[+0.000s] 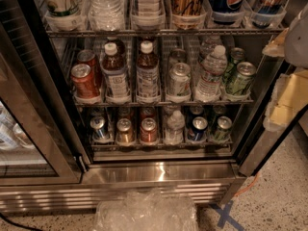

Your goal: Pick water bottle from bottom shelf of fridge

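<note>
The fridge [159,172] stands open in front of me. Its bottom shelf [159,144] is a low wire rack with lane dividers. The water bottle [173,127], small, clear and ribbed with a pale cap, stands upright in the fourth lane from the left, between a red can [148,130] and a blue can [198,128]. My gripper [285,97] shows as pale and yellowish parts at the right edge, outside the cabinet, level with the middle rack and well to the right of and above the water bottle. It is partly cut off by the frame.
The glass door [29,129] at the left is shut. The middle rack holds red cans, two brown bottles, a taller water bottle [211,73] and green cans. A slatted grille [72,198] runs along the base. Crumpled clear plastic [144,211] lies at the bottom centre. Blue tape [224,215] marks the floor.
</note>
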Robot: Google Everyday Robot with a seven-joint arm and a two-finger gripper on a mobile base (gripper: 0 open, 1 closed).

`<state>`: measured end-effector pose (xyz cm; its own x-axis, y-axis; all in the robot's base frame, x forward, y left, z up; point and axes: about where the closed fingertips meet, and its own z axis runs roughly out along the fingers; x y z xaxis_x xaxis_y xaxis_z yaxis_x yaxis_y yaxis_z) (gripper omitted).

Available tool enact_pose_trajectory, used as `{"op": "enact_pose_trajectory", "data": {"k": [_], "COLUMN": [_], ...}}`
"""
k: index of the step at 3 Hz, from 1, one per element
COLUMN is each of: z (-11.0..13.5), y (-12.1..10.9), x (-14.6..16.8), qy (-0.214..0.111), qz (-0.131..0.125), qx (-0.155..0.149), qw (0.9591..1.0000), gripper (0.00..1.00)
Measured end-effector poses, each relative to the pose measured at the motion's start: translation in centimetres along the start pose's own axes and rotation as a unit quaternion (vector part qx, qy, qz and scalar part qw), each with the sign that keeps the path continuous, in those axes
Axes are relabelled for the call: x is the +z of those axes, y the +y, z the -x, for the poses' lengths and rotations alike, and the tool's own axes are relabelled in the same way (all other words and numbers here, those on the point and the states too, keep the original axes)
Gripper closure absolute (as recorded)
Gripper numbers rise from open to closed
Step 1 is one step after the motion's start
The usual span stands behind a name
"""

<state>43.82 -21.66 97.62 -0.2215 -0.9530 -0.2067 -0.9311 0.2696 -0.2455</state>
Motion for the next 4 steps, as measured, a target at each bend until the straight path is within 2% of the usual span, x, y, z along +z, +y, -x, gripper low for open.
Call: {"op": "enact_pose_trajectory", "data": {"k": [1, 2, 3, 4], "z": [0.0, 1.4, 3.9, 6.7], "y": [0.0, 0.6, 2.8, 6.8], "x": [0.0, 1.2, 5.1, 9.2], "qy": [0.0, -0.021, -0.085, -0.151], "qz": [0.0, -0.005, 0.018, 0.063], "qx": [0.0, 0.036, 0.123, 0.242], "qw": [1.0, 0.9991, 0.9886, 0.9564], "gripper": [0.0, 0.0, 0.0, 0.0]}}
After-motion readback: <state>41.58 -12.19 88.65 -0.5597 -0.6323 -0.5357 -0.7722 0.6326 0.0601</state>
